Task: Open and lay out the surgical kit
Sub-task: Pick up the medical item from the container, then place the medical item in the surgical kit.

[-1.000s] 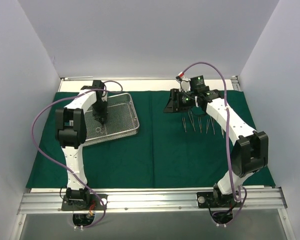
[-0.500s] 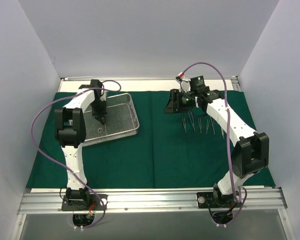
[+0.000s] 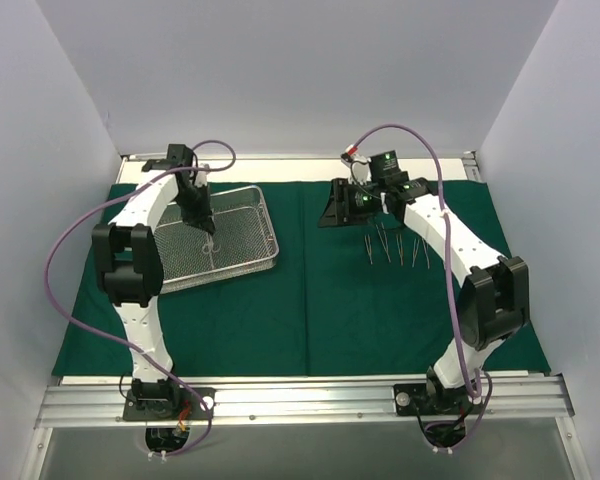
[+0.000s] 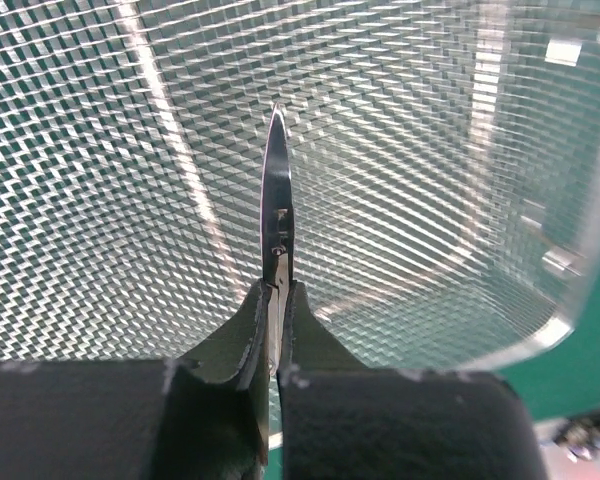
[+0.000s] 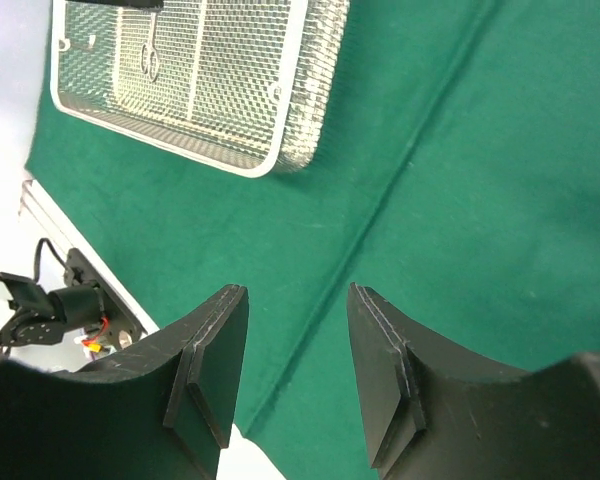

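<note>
The silver wire-mesh tray [image 3: 266, 262] sits at the far left of the dark green cloth [image 3: 310, 310]. My left gripper [image 3: 203, 220] hangs over the tray, shut on a pair of steel scissors [image 3: 212, 245]. In the left wrist view the fingers [image 4: 242, 330] pinch the scissors [image 4: 277, 190], whose slim steel end sticks out past my gripper [image 4: 277, 292] above the mesh [image 4: 100, 150]. Several slim instruments [image 3: 395, 245] lie in a row on the cloth at the right. My right gripper [image 3: 330, 212] hovers open just left of them, with nothing in it [image 5: 295, 300].
White walls close in the left, right and back sides. A metal rail [image 3: 300, 400] with both arm bases runs along the near edge. The right wrist view shows the tray's corner [image 5: 280, 165], a fold line in the cloth [image 5: 410, 170] and the cloth's edge.
My left gripper has shut on the scissors and drawn back toward the far side of the tray with them. The right gripper has drifted slightly left.
</note>
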Tool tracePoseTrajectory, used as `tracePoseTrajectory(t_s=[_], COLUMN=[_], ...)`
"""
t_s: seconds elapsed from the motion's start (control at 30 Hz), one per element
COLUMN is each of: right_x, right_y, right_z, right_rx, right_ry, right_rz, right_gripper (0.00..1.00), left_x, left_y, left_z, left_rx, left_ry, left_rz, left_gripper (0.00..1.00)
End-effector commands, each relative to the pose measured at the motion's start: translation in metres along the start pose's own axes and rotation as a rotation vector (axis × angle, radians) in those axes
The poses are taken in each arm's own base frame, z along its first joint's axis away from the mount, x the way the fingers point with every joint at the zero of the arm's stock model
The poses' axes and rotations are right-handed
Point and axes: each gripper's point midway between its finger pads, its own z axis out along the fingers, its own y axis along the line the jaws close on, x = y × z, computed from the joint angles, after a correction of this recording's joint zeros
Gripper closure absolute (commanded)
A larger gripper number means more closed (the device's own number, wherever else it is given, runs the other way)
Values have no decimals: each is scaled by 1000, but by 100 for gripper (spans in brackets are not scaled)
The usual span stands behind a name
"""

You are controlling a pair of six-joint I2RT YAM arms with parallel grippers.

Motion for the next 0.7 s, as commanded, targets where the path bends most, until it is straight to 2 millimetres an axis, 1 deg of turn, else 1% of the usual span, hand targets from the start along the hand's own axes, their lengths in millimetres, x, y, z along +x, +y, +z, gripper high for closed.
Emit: tracePoseTrajectory(t_s=[0.0,0.03,0.07,0.1,0.13,0.17,0.2,0.23,0.27,0.3,0.33,0.37,0.4,0.43,0.47,0.5,0.53,0.57,0.6,0.67], right_x=[-18,-24,-26,-25,-30,-32,-31,-37,-36,-36,-46,-41,-42,-47,-47,-43,-49,-46,-45,-46], right_y=[24,30,35,43,52,59,71,82,90,100,121,127,137,156,165,170,181,189,192,202], right_z=[7,7,8,11,12,12,13,12,12,7,2,3,-3,-10,-12,-12,-17,-16,-14,-16], right_rx=[-94,-115,-131,-167,-192,-210,-252,-293,-328,-365,-450,-483,-519,-592,-625,-654,-700,-729,-747,-782], right_ry=[-31,-46,-48,-41,-58,-65,-57,-83,-82,-92,-147,-136,-151,-190,-199,-181,-216,-206,-193,-202], right_rz=[-28,-24,-20,-21,-22,-27,-35,-54,-26,-21,-71,-12,-8,-49,-43,11,-12,-8,22,1], right_gripper=[55,55,55,54,54,53,53,53,52,52,50,49,47,45,45,44,44,44,44,45], left_x=[-10,-10,-9,-9,-10,-7,-2,-6,0,3,3,6,16,16,20,27,32,36,41,47], left_y=[-35,-41,-53,-62,-69,-74,-88,-96,-101,-107,-119,-125,-129,-138,-143,-149,-156,-161,-167,-176], left_z=[-61,-67,-75,-90,-99,-104,-123,-132,-134,-150,-162,-168,-173,-183,-187,-192,-197,-201,-209,-214], left_rx=[164,199,264,306,345,376,453,496,530,568,644,684,717,779,812,837,876,906,943,997], left_ry=[-114,-132,-138,-170,-191,-190,-211,-247,-239,-269,-292,-288,-284,-307,-299,-310,-305,-302,-296,-294], left_rz=[10,12,14,25,37,30,47,60,40,50,73,50,47,70,48,66,80,89,77,98], left_gripper=[98,98,98,98,98,98,98,98,98,98,98,98,98,98,98,98,98,98,98,98])
